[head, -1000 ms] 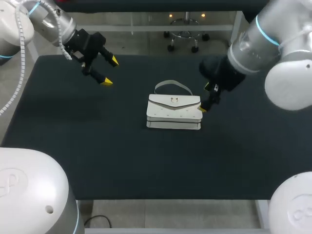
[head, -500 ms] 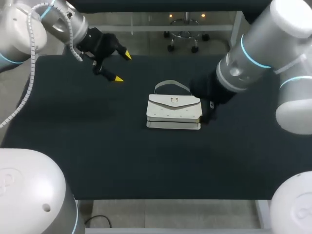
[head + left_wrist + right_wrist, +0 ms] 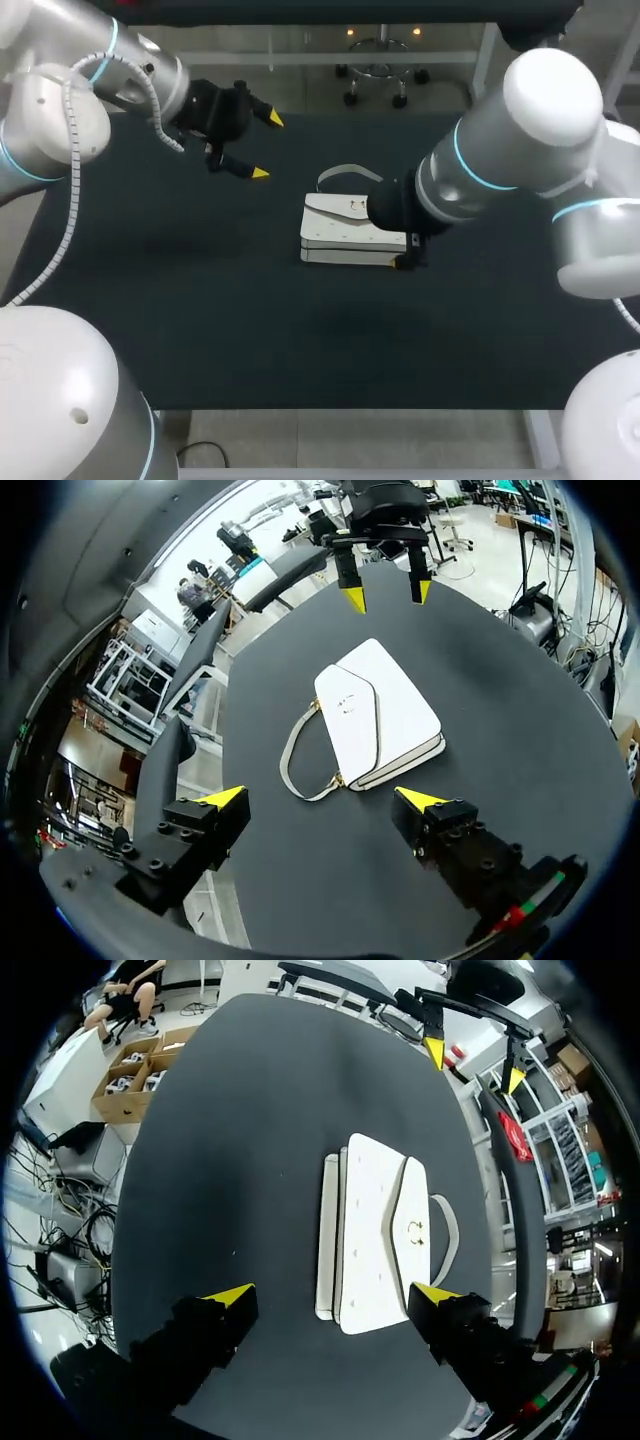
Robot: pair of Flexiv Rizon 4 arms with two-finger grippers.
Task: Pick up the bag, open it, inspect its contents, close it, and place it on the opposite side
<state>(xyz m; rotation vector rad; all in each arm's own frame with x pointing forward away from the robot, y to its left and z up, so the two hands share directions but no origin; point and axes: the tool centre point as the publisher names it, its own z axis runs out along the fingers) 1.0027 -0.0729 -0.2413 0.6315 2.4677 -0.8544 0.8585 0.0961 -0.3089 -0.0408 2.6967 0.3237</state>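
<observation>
- Mid-table status? What sits on the dark matte table top [image 3: 200, 300]?
- One white flap handbag of smooth leather-like material [image 3: 345, 232]. It lies flat near the centre, flap side up and flap down. There's a small gold clasp [image 3: 355, 207] on the flap. The pale looped strap handle [image 3: 350, 172] rests on the table at the bag's far edge
- Left side?
- The left gripper [image 3: 266, 146] hangs over the far-left part of the table, well apart from the bag. Its fingers are spread wide with nothing between them. From the left wrist view the bag [image 3: 385, 715] lies ahead of it, strap side nearer
- Right side?
- The right gripper [image 3: 333, 1294] is at the bag's right end, fingers wide apart, gripping nothing. In the right wrist view the bag [image 3: 375, 1230] lies ahead of it, lined up with the gap. One finger is just beside a bag corner, the other stands apart from the bag
- And the head view?
- The right arm [image 3: 470, 180] covers the bag's right end and most of that gripper. Only one yellow fingertip [image 3: 403, 262] shows, at the bag's near right corner
- Any contact?
- Can't tell whether that tip touches the bag or the table
</observation>
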